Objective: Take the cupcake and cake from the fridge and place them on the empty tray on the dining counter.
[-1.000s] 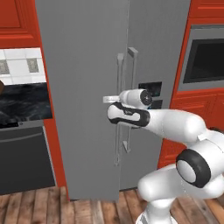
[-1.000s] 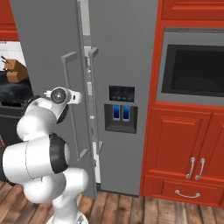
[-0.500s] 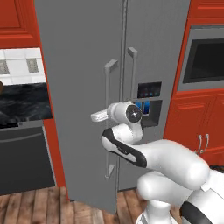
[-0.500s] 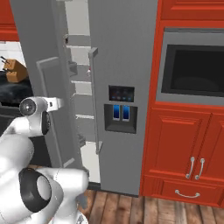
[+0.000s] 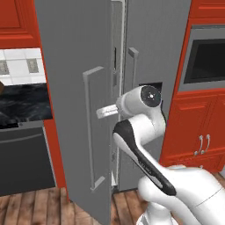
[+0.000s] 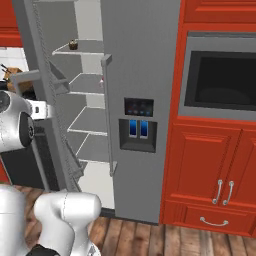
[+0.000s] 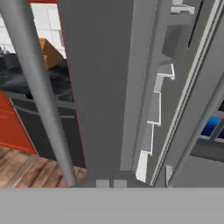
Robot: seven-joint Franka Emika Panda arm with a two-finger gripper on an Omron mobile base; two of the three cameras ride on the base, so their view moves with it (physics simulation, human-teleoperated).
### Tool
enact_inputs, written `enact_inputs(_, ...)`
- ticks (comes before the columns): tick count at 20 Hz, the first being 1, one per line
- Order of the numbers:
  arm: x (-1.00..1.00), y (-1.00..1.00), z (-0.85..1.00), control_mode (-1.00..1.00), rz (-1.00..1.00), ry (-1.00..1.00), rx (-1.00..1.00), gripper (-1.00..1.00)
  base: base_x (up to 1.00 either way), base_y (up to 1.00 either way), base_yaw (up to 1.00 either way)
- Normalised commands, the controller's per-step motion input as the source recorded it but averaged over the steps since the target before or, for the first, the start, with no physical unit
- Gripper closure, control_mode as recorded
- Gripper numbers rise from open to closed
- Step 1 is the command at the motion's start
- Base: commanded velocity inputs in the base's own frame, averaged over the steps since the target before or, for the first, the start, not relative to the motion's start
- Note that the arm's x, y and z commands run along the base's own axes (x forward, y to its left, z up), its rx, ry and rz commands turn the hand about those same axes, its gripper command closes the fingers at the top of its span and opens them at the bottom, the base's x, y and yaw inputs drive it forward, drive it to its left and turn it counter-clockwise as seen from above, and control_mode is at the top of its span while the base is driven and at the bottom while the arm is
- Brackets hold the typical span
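Observation:
The fridge [image 6: 142, 55] stands with its left door [image 5: 74, 83] swung wide, baring white shelves [image 6: 90, 120]. The cupcake [image 6: 73, 45] sits on the top shelf, brown with a pale top. A small red spot [image 6: 102, 79] at the second shelf's right edge is too small to tell as the cake. My gripper [image 5: 101, 113] is at the open door's face, just right of its vertical bar handle [image 5: 90, 132]. In the hand view the fingertips [image 7: 103, 183] sit together, shut on nothing, with the handle bar [image 7: 39, 96] to their left. The tray and dining counter are out of view.
A built-in oven [image 6: 220, 80] sits in red cabinets [image 6: 215, 170] right of the fridge. The dispenser panel [image 6: 137, 127] is on the closed right door. A black range [image 5: 22, 158] and dark counter lie left of the open door. The floor is wood [image 5: 26, 206].
The fridge's left door has swung from slightly ajar to wide open, with my arm following it leftward. The jaws have closed since the earlier frames.

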Motion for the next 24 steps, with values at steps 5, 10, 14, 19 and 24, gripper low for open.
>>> enact_inputs(5,-1.00,-1.00,0.43,-1.00,0.07,-0.03,0.27,1.00,0.00,0.00,0.00)
enact_inputs(10,-0.23,-0.82,-0.02,-1.00,0.24,-0.01,0.53,1.00,0.00,0.00,0.00)
enact_inputs(14,0.45,-0.36,-0.03,-1.00,0.45,0.03,0.55,1.00,0.00,0.00,0.00)
enact_inputs(19,0.67,0.09,-0.01,-1.00,0.29,0.28,0.25,1.00,0.00,0.00,0.00)
enact_inputs(24,0.48,0.60,-0.26,-1.00,0.00,0.12,0.08,1.00,0.00,0.00,0.00)
